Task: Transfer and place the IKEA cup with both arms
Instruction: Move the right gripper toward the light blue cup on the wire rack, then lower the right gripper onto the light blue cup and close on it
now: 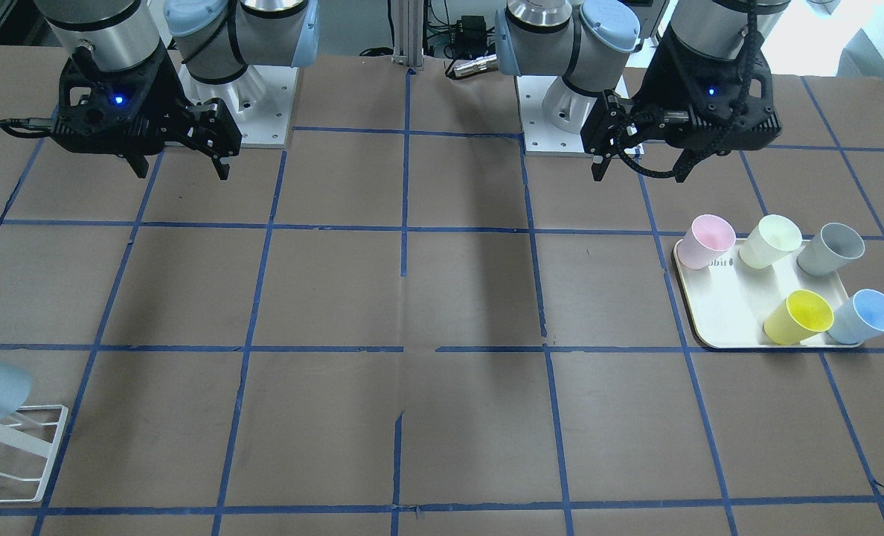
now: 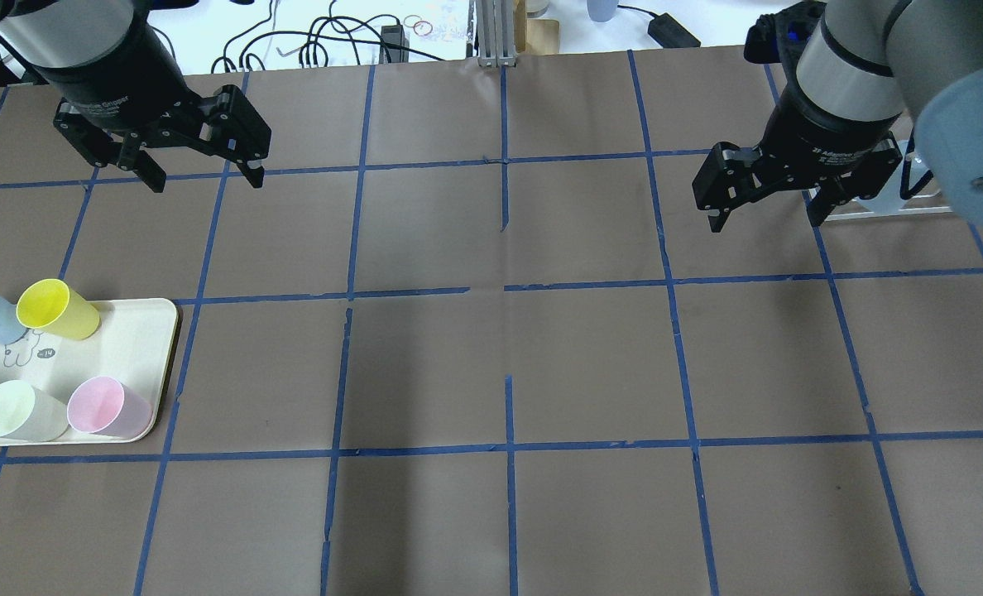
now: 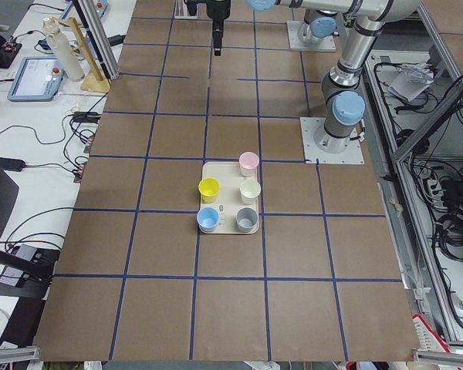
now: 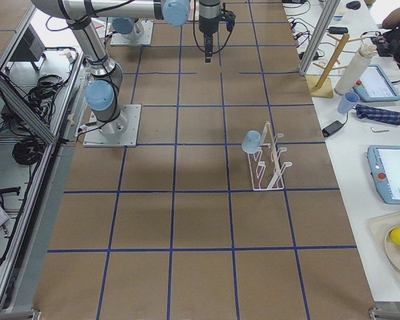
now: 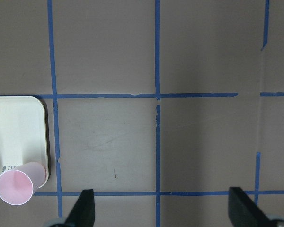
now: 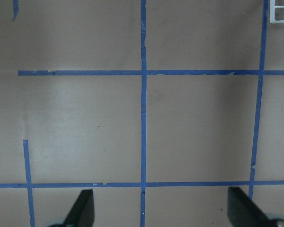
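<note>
L gripper (image 1: 638, 176) jaws wide, IKEA cup (image 1: 866, 316) well apart on tray (image 1: 725, 305).

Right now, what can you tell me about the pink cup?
The pink cup is a small, pale pink tumbler with no handle, plastic by its look, narrowing toward its base. It stands upright and empty, mouth up, on a corner of the cream tray, on the side nearest the robot. The pale green cup stands beside it, apart. Only the tray touches it.
</note>
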You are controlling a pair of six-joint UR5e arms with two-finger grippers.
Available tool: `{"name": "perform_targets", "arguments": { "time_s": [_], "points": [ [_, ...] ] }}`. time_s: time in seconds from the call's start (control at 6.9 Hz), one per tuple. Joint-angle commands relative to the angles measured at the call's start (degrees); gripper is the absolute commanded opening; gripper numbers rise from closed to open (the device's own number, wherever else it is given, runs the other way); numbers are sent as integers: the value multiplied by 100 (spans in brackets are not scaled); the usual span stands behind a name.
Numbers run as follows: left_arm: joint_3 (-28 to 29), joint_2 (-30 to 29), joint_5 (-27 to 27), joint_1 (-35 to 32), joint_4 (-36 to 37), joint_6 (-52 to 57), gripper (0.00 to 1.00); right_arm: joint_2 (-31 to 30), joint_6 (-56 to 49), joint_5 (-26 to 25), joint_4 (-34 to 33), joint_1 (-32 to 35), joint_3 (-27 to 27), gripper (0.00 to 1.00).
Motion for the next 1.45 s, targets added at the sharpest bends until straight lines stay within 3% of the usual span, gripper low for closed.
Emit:
{"name": "perform_targets", "arguments": {
  "time_s": [0.0,0.43,0.72,1.3],
  "points": [
    [15,43,-42,17,15,2,100,28,-2,-25,-27,-81,10,100],
    [6,52,-42,26,16,-15,100,63,-37,-42,-52,-344,27,100],
    [-3,17,-42,26,16,2,100,116,-212,45,-114,-1167,27,100],
    [-3,17,-42,26,7,2,100,888,-2429,-7,-1341,-2172,-69,100]
  ]
}}
